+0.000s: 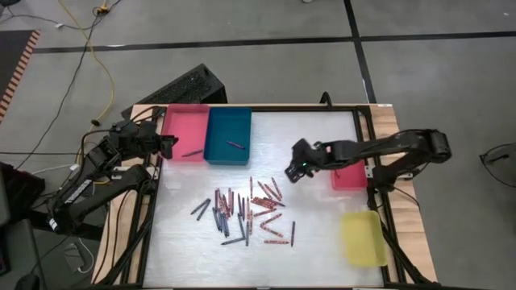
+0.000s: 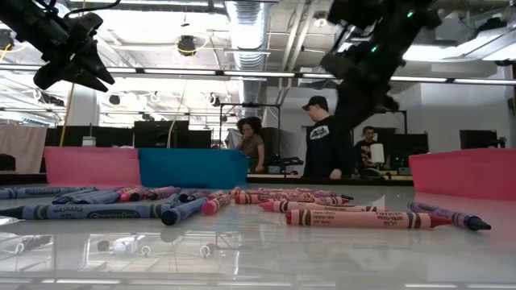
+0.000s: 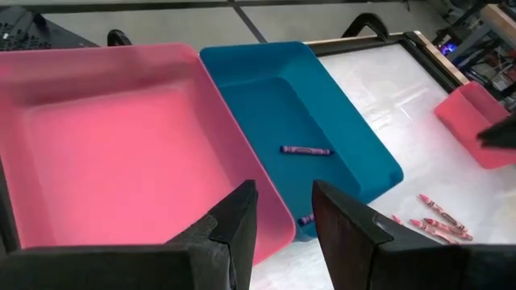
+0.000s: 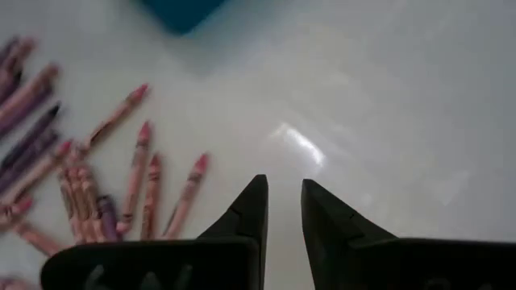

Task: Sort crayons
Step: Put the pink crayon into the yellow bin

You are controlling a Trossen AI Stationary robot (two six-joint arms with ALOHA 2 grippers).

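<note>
Barely started: one crayon in the pink tray (image 1: 185, 133) and two in the blue tray (image 1: 228, 135), most crayons (image 1: 246, 213) left heaped on the counter (image 1: 314, 145) just below-left of the right gripper (image 1: 293, 171). Narrow gap, empty. Left gripper (image 1: 168, 145) over the pink tray, narrowly parted, empty.

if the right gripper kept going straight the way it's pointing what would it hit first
Probably bare table. The right gripper, fingers slightly apart and holding nothing, points at an empty stretch beside the crayons; the blue tray lies further on, though depth is unclear.
</note>
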